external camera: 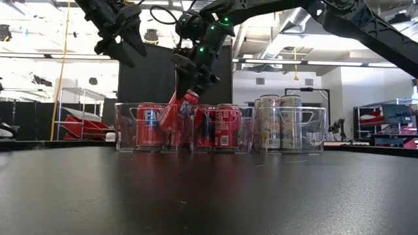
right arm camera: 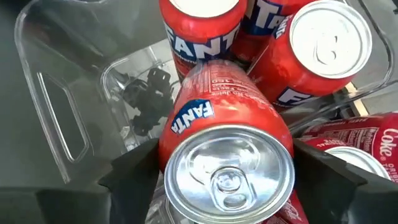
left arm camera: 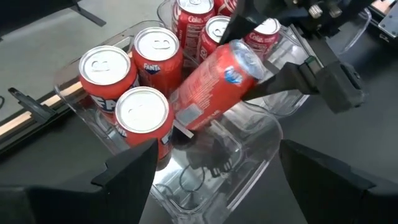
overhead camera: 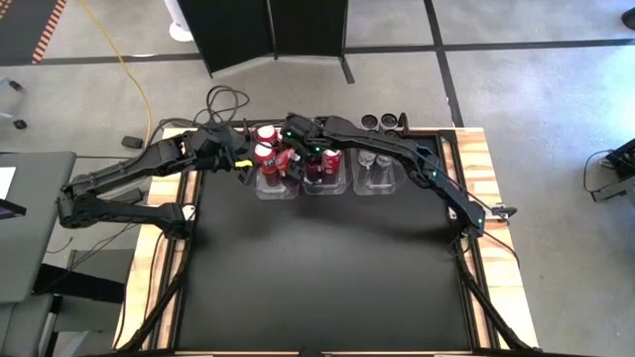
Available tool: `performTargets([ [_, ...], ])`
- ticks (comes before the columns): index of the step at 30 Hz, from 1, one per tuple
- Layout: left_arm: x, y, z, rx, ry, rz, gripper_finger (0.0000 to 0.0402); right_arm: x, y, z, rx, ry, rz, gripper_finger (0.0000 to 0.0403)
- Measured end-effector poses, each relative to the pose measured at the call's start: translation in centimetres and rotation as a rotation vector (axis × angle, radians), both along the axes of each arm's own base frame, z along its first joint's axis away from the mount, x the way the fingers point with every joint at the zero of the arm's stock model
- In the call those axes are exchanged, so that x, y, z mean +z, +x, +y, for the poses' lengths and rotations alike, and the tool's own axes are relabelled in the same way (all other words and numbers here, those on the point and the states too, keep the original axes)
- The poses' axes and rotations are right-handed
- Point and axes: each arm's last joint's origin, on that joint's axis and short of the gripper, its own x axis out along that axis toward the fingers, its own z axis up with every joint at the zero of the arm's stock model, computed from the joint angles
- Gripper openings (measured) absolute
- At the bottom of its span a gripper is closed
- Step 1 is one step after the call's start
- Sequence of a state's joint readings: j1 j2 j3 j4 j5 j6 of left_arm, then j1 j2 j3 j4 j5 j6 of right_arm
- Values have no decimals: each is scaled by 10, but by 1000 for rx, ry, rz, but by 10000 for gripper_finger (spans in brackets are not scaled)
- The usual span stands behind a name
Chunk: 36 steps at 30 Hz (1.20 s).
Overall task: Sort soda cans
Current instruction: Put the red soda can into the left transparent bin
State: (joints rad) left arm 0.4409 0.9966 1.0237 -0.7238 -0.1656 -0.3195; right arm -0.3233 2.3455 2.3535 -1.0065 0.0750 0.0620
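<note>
Three clear bins stand in a row at the table's far side. The left bin (overhead camera: 276, 190) holds three upright red Fanta cans (left arm camera: 143, 109), the middle bin (overhead camera: 327, 186) red Coke cans (external camera: 225, 127), and the right bin (overhead camera: 375, 183) silver cans (external camera: 277, 124). My right gripper (right arm camera: 227, 174) hangs over the left bin, opening around a tilted red Fanta can (left arm camera: 217, 78). My left gripper (left arm camera: 217, 180) hovers open just left of and above that bin, with nothing between its fingers. My right gripper still has the tilted can's upper end (right arm camera: 171, 143), just below its silver top, between its two fingers. The fingers slant down from above and from the table's right. The can leans steeply, with its lower end (left arm camera: 186, 118) down inside the left bin, beside a standing can.
The small dark round things (overhead camera: 387, 121) at the far edge are the tops of cans in the right bin. Cables (overhead camera: 223, 99) trail off the far left corner. The black mat (overhead camera: 327, 268) in front of the bins is bare.
</note>
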Motion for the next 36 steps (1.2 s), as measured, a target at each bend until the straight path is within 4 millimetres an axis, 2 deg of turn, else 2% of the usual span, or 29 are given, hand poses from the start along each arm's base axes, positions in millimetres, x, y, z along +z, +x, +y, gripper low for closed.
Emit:
performTargets([
  [10, 0, 3, -6, -4, -29, -21, 327, 4, 3, -8, -53, -2, -74, 365],
  [17, -2, 5, -15, -24, -64, -13, 327, -2, -10, -5, -103, 67, 55, 365],
  [20, -7, 3, -20, -47, -87, 51, 327, 5, -16, 1, -83, 71, 91, 361],
  [23, -18, 7, -20, -38, -117, 75, 327, 30, -25, 10, -57, 49, 45, 356],
  [26, -33, 18, -17, -82, -135, 94, 327, 66, -37, 20, -30, 13, -49, 352],
  [29, -50, 32, -11, -180, -79, 216, 325, 101, -55, 26, -9, -17, -133, 349],
  [32, -68, 46, 4, -184, -101, 273, 317, 126, -74, 29, -6, -20, -183, 346],
  [36, -85, 62, 21, -201, -156, 335, 302, 148, -100, 32, -6, -2, -189, 344],
])
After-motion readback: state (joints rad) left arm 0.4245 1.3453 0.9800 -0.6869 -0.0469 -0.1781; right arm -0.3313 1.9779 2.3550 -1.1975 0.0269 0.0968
